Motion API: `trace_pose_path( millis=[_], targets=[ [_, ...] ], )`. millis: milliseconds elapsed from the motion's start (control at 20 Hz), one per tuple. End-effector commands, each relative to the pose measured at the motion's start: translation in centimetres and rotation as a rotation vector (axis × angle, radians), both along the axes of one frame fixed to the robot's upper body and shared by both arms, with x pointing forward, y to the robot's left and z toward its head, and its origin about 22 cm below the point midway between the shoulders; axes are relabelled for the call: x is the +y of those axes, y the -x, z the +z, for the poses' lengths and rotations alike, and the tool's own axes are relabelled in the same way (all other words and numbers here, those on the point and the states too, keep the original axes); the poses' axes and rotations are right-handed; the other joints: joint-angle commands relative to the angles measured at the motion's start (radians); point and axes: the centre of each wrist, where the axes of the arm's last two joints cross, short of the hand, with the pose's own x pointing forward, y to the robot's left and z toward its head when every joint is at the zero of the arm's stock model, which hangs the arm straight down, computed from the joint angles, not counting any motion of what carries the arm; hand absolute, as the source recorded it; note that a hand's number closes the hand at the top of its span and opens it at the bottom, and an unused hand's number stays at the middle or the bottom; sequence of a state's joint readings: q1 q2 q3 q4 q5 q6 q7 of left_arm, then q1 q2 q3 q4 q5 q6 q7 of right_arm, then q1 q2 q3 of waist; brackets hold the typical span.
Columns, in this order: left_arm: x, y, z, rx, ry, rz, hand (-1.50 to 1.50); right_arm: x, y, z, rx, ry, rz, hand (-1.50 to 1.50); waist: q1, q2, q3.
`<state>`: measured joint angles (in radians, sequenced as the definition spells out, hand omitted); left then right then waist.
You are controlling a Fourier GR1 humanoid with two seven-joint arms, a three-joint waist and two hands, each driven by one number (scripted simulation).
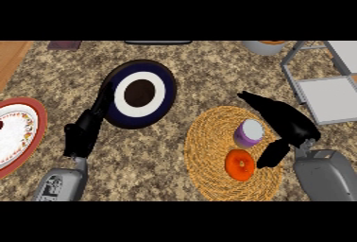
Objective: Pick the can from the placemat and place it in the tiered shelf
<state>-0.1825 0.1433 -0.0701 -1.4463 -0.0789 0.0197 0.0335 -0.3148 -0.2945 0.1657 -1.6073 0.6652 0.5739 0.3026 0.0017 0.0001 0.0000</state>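
A purple can with a pale lid (249,133) stands upright on the round woven placemat (209,142) at the centre right. My right hand (287,122) is just right of the can, fingers stretched toward the upper left behind it and thumb hanging down beside the orange fruit; it is open and not closed on the can. The grey tiered shelf (326,90) stands at the far right, its flat tiers bare. My left hand (83,134) rests open at the left, fingers up along the dark plate's rim.
An orange fruit (241,164) lies on the placemat in front of the can. A dark blue plate with a white ring (140,93) sits at centre left. A red-rimmed patterned plate (17,134) is at the left edge. A grey bowl (266,46) is at the back.
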Motion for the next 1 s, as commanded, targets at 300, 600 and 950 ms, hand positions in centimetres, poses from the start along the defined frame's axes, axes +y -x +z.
trace_pose_path(
  millis=[300, 600, 950],
  targets=[
    [-1.5, -1.5, 0.3, 0.004, -0.002, 0.013, 0.0, 0.2, -0.9, -3.3, 0.009, 0.021, -0.017, -1.5, -0.001, 0.001, 0.0],
    [0.6, -0.6, -0.8, 0.009, 0.002, -0.008, 0.0, 1.4, 0.2, -4.6, 0.035, 0.016, 0.017, -1.5, -0.001, 0.0, 0.0],
    [0.6, -0.2, -0.4, 0.01, 0.018, -0.008, 0.0, 1.1, -1.7, -4.2, 0.035, 0.028, 0.015, -1.5, 0.0, 0.0, 0.0]
  ],
)
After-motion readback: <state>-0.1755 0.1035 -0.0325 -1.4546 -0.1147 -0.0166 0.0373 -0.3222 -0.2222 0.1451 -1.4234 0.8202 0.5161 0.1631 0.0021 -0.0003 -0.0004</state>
